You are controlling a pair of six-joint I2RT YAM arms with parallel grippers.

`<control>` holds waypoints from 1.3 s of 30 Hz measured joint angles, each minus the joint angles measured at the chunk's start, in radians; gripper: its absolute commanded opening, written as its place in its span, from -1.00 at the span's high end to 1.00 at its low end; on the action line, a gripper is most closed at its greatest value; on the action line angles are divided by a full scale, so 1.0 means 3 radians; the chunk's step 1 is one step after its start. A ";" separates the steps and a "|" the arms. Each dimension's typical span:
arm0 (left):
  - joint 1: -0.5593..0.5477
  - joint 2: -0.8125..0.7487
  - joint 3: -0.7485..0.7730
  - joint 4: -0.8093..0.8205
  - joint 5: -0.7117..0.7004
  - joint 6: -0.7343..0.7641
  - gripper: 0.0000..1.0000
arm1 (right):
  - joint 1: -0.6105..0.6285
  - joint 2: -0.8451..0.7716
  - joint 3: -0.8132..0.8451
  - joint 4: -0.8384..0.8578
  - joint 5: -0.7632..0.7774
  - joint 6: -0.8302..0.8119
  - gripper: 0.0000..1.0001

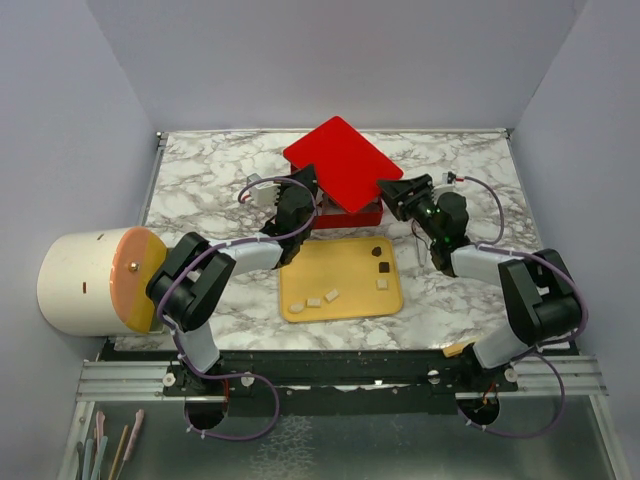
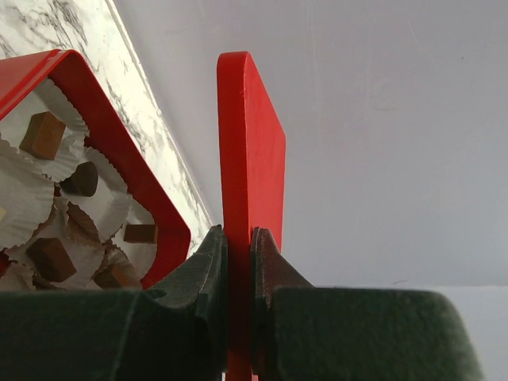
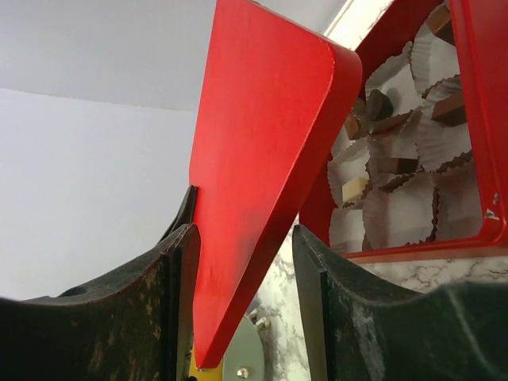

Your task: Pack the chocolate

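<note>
**Left end effector (image 2: pixel 238 246) clamped on the red lid (image 2: pixel 250 143)**

Right end effector (image 3: pixel 246 234) straddles it, jaws parted. I'd hold the lid steady, clear of the paper cups (image 2: pixel 24 198). Chocolate (image 2: pixel 44 135) sits in the red box (image 2: pixel 127 159) just beside my left end effector; more lies on the yellow tray (image 1: pixel 340 300).

robot lab test cell, plain white walls (image 1: pixel 330 60), marble-print tabletop (image 1: pixel 200 180), metal mounting rail (image 1: pixel 120 378)

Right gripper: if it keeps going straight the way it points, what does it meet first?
The right gripper would meet the red lid first: it stands inside the open jaws, close to one side. The red box lies beyond, though depth there is unclear.
</note>
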 measured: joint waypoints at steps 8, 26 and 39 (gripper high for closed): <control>0.0000 0.0000 0.0000 -0.0003 0.0001 -0.0013 1.00 | 0.0008 0.0253 0.0214 0.0072 -0.0137 0.0047 0.18; 0.0045 0.0014 -0.0008 -0.0009 0.0003 -0.0045 -0.02 | 0.0000 0.0366 0.0501 -0.0034 -0.0280 0.0097 0.99; 0.0387 -0.0015 -0.0407 0.0303 0.0421 0.0192 -0.36 | -0.0053 0.0467 0.0635 -0.0057 -0.0707 0.0034 0.99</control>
